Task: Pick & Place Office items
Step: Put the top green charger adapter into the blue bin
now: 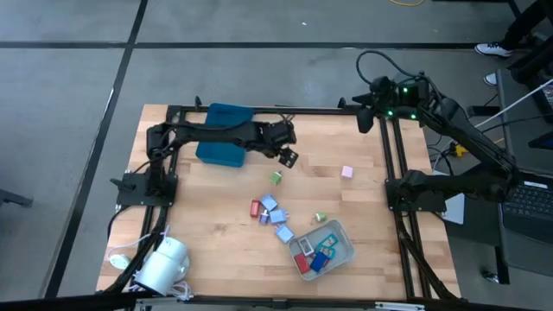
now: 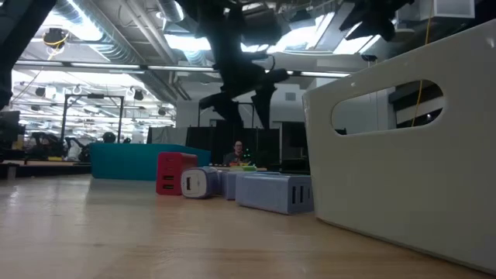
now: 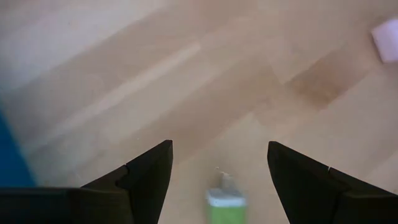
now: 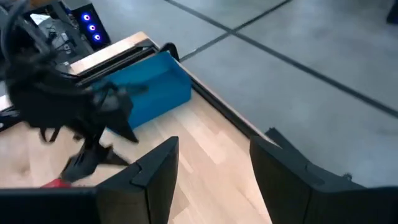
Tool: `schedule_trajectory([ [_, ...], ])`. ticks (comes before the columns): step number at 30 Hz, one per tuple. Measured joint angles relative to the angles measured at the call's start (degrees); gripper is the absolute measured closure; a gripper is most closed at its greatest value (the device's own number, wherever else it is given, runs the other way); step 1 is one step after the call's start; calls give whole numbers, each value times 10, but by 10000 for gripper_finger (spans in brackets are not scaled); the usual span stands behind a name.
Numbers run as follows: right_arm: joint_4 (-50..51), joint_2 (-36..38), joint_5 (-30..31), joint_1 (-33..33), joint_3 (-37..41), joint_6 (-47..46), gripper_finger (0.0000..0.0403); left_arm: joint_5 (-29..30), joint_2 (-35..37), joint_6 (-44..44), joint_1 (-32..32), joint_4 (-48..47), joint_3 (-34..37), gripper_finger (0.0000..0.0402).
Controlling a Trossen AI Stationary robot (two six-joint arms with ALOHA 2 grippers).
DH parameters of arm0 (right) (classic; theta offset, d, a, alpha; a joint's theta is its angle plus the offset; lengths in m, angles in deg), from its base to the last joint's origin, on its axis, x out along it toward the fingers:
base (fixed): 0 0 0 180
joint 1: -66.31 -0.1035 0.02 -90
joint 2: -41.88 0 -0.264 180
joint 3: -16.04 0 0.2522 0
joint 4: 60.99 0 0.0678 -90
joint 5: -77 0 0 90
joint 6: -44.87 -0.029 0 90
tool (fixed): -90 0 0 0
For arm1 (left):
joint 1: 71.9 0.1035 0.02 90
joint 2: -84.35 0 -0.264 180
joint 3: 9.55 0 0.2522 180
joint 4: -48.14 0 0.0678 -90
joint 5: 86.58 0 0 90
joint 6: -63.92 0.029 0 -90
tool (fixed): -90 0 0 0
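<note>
Green clip (image 3: 224, 200) lengthwise between open left hand (image 3: 219, 171) fingers

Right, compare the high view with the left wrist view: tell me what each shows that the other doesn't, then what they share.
Only the high view shows the grey tray holding several items, the cluster of blocks beside it, the whole teal tray, and the right arm parked at the table's back right corner. Only the left wrist view shows the left pincer with open fingers up close. Both show the green item under that pincer, and the pink item.
</note>
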Motion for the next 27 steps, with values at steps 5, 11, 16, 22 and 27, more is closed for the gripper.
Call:
schedule_trajectory([
  [5,-11,0,-9,-4,-18,13,199,31,-2,-20,-13,2,0,146],
  [11,-10,0,-12,-4,-26,13,199,31,-15,-34,-25,-3,-1,146],
  [16,-9,0,-25,-4,-26,15,199,-11,-43,-28,-26,-7,-1,146],
  [22,-9,0,-35,-4,-26,13,199,-28,-71,-28,-37,-28,-1,146],
  [27,-8,0,-42,-4,-26,13,199,-75,-86,-33,-43,-27,-1,146],
])
